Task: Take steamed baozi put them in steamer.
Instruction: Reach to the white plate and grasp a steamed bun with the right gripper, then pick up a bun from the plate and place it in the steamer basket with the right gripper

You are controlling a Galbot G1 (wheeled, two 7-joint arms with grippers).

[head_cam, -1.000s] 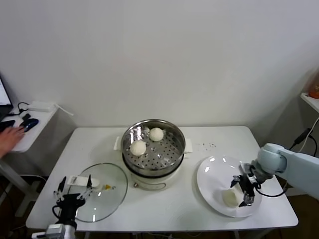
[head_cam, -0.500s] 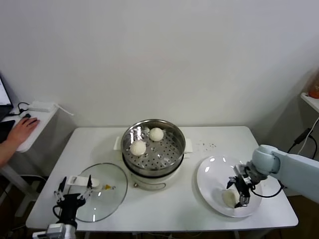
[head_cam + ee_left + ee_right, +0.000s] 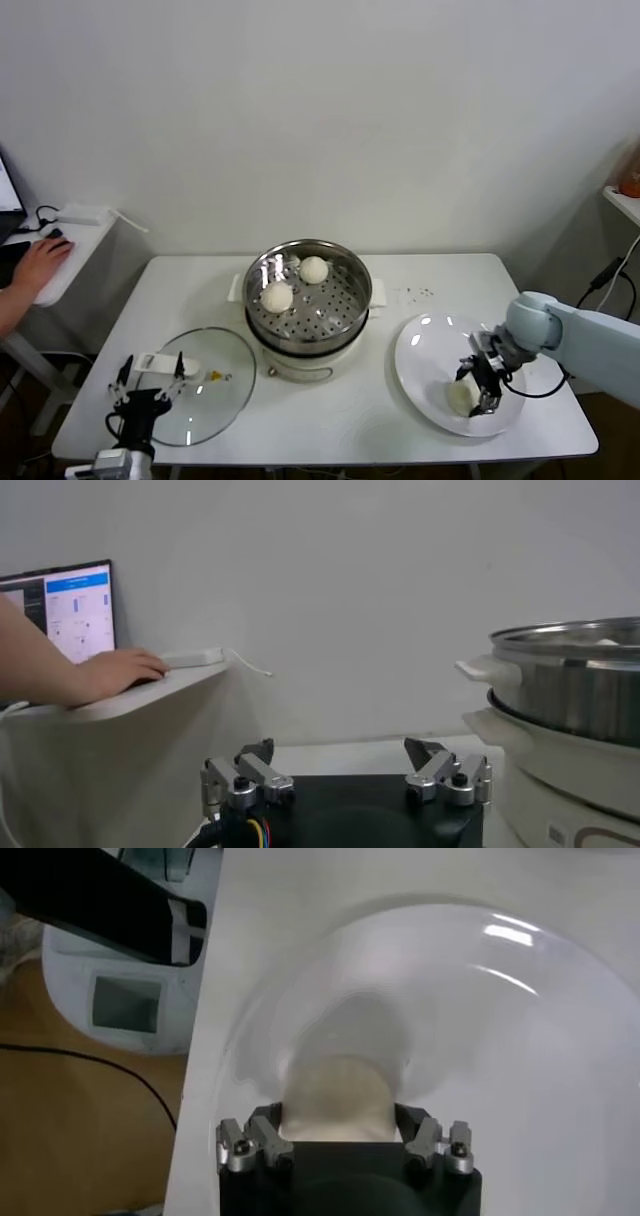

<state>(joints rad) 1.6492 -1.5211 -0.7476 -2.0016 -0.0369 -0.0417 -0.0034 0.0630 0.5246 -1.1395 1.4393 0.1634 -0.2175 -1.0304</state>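
In the right wrist view, the black right gripper body covers the near side of the round off-white dough bun between its fingers, so where the pads meet the dough stays hidden. In the left wrist view the shiny round stainless-steel steamer basket runs off the picture's edge, its rim hiding what lies inside.

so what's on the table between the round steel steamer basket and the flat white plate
Nothing: in the head view only bare white table separates the round stainless-steel steamer basket from the flat white plate, apart from a few small specks farther back.
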